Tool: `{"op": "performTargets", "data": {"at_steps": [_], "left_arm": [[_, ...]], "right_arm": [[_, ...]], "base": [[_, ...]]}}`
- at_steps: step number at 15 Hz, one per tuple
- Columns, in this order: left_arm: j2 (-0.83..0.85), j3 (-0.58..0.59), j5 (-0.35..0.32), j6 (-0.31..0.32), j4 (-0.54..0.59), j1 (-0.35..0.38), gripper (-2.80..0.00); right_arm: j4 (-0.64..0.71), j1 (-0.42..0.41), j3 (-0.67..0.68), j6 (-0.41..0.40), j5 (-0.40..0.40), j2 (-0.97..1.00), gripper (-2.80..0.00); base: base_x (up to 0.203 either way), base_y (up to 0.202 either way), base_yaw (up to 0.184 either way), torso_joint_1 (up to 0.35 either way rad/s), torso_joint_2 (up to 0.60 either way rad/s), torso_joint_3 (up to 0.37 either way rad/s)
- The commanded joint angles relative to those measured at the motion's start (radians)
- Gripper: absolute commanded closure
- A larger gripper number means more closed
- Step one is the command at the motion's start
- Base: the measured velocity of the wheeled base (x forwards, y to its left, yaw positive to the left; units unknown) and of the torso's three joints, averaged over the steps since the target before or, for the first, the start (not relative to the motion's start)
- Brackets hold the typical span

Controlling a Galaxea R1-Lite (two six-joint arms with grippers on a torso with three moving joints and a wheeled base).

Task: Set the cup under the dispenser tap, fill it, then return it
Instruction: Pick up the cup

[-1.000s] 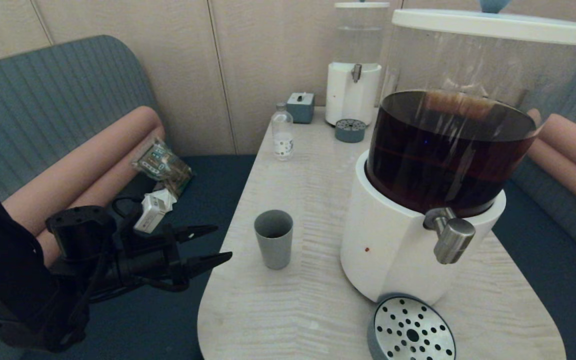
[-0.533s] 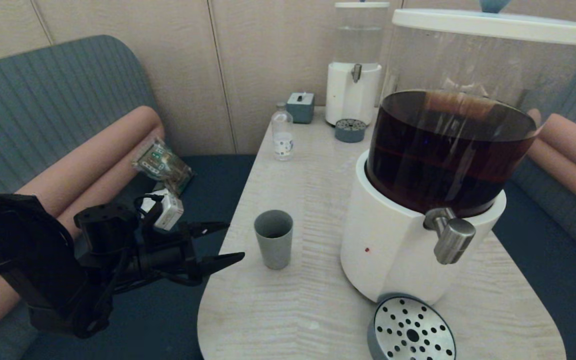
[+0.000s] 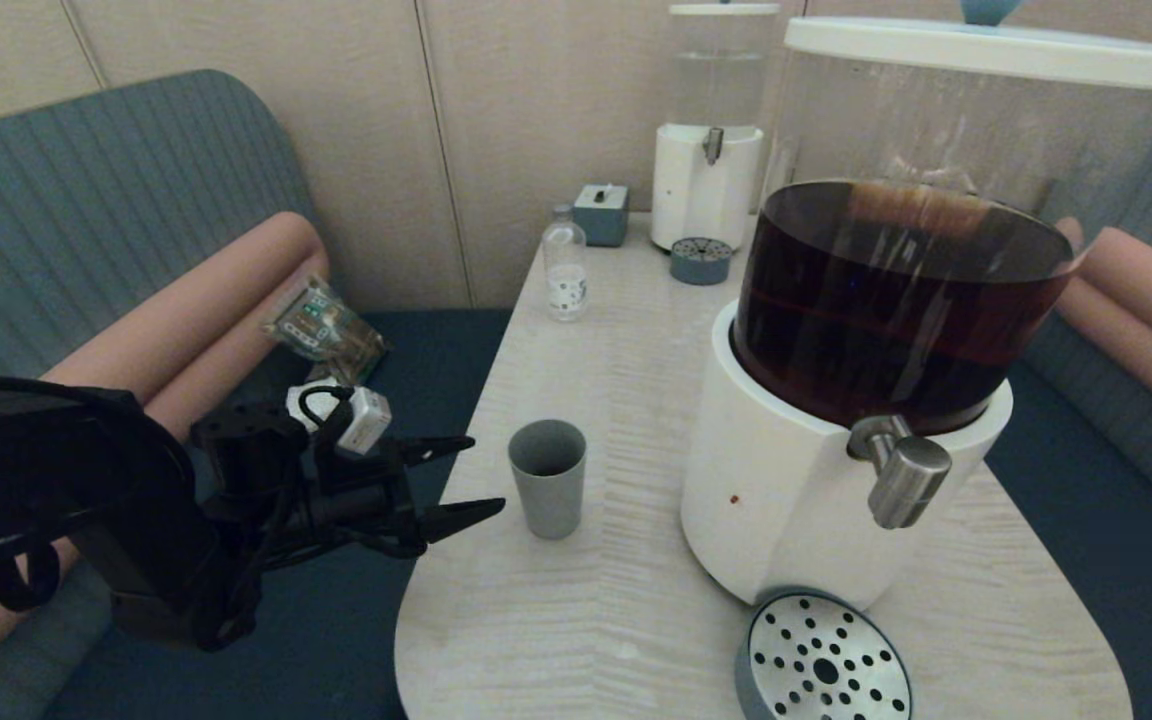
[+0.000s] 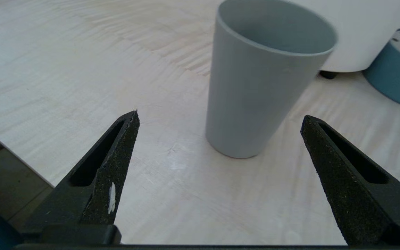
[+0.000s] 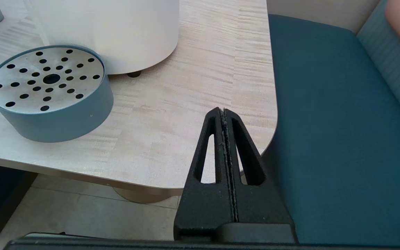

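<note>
The grey cup (image 3: pixel 547 477) (image 4: pixel 262 80) stands upright on the pale wooden table (image 3: pixel 576 620), left of the big white-based dispenser (image 3: pixel 786 500) with its dark brown tank. The steel dispenser tap (image 3: pixel 901 478) juts out over a perforated drip tray (image 3: pixel 824 660). My left gripper (image 3: pixel 481 476) (image 4: pixel 221 116) is open at the table's left edge, a short way from the cup, with nothing between its fingers. My right gripper (image 5: pixel 223 111) is shut and empty, parked off the table's near right corner.
A small clear bottle (image 3: pixel 565 265), a grey box (image 3: pixel 601 214) and a smaller clear-tank dispenser (image 3: pixel 708 150) with its own drip tray (image 3: pixel 700 261) stand at the far end. Blue bench seats (image 3: pixel 356 640) flank the table on both sides.
My left arm has moved right toward the cup, and its fingers have spread wider. The cup and the right arm have not moved.
</note>
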Motion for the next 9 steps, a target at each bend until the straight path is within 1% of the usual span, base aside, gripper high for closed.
{"op": "performTargets", "data": {"at_steps": [1,5,9], "left_arm": [[0.026,-0.020,-0.006,0.001,-0.008,-0.009,-2.80],[0.038,-0.044,-0.006,0.000,-0.008,-0.054,-2.80],[0.053,-0.069,-0.006,-0.003,-0.007,-0.073,-2.80]], "right_arm": [[0.000,0.000,0.000,-0.001,0.000,-0.005,0.00],[0.000,0.000,0.000,-0.001,0.000,-0.005,0.00],[0.000,0.002,0.000,-0.001,0.000,-0.005,0.00]], "base": [[0.000,0.000,0.000,0.000,0.00,0.000],[0.000,0.000,0.000,0.000,0.00,0.000],[0.000,0.000,0.000,0.000,0.00,0.000]]}}
